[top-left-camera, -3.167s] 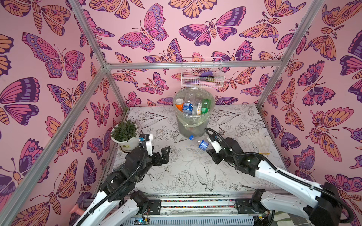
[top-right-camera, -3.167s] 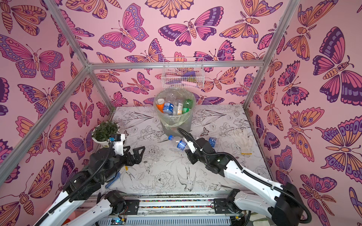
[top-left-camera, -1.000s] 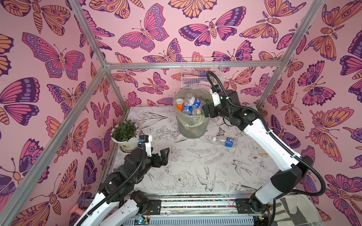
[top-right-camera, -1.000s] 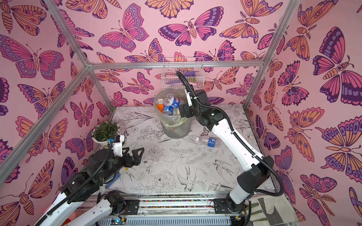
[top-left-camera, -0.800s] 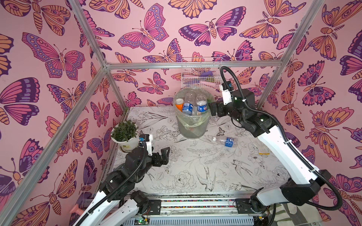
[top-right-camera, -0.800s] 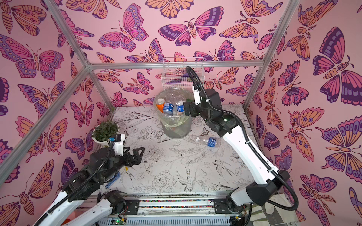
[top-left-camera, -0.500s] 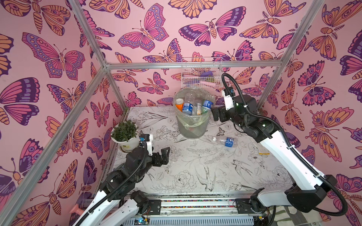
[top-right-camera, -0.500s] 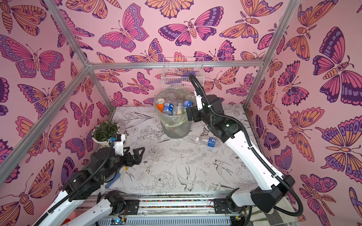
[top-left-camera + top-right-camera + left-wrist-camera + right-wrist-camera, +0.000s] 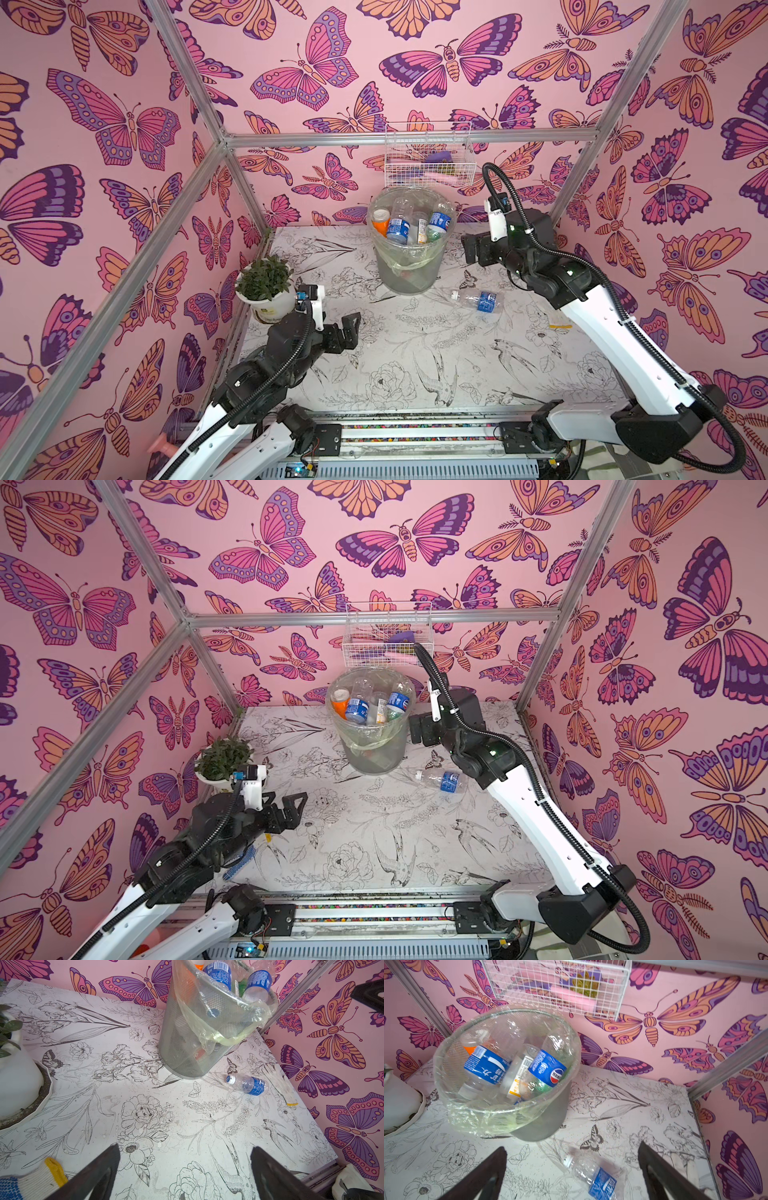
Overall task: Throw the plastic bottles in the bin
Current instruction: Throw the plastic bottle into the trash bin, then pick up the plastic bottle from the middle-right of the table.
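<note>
Backing off the bin (image 9: pixel 409 266), your right gripper (image 9: pixel 468 250) is released, dropped bottle (image 9: pixel 439 221) inside; left gripper (image 9: pixel 349 332) open too. Last bottle (image 9: pixel 478 300) lies beside the bin.

Glossy clear plastic bottle (image 9: pixel 478 300), mesh bin (image 9: pixel 182 1051)

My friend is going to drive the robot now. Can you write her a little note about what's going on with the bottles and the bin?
Left pincer: open and empty, raised over the table near the flowerpot.
Right pincer: open and empty, raised beside the bin.
Things: several bottles are piled in the bin, reaching up to its rim. One clear bottle with a blue label lies on its side on the table by the bin's base, on the right arm's side.
Done: the bottles in the bin.
Left: that one bottle on the table. No other loose bottle shows.
</note>
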You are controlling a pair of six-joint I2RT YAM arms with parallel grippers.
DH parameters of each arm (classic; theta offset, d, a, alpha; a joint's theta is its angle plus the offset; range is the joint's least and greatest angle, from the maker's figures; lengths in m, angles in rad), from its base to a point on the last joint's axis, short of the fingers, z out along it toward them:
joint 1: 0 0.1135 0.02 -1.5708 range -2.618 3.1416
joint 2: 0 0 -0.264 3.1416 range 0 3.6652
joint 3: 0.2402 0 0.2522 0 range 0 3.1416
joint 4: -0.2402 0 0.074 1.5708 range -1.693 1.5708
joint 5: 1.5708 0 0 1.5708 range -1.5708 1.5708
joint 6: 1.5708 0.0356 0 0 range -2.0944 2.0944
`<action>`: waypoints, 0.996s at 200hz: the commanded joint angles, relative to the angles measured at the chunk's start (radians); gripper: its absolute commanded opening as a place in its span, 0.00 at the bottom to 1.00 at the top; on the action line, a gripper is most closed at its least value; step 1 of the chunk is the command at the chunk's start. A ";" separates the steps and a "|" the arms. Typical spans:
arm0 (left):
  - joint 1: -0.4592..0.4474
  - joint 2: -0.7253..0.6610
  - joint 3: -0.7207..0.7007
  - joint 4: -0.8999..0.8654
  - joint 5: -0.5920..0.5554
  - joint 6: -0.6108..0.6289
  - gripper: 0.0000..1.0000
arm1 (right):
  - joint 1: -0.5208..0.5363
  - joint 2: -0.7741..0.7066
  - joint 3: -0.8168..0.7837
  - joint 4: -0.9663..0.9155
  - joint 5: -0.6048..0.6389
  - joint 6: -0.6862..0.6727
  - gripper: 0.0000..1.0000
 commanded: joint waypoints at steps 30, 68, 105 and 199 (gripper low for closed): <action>-0.007 -0.006 0.015 -0.009 -0.008 0.016 1.00 | -0.160 0.034 -0.054 -0.223 -0.039 0.127 0.99; -0.007 0.001 0.009 -0.003 -0.006 0.019 1.00 | -0.169 0.053 -0.231 -0.104 -0.022 0.034 0.99; -0.006 -0.008 0.004 -0.002 -0.002 0.021 1.00 | -0.168 0.092 -0.374 0.060 0.001 -0.067 0.99; -0.007 -0.047 -0.017 -0.011 -0.012 0.023 1.00 | -0.195 0.370 -0.334 0.054 -0.078 -0.341 0.99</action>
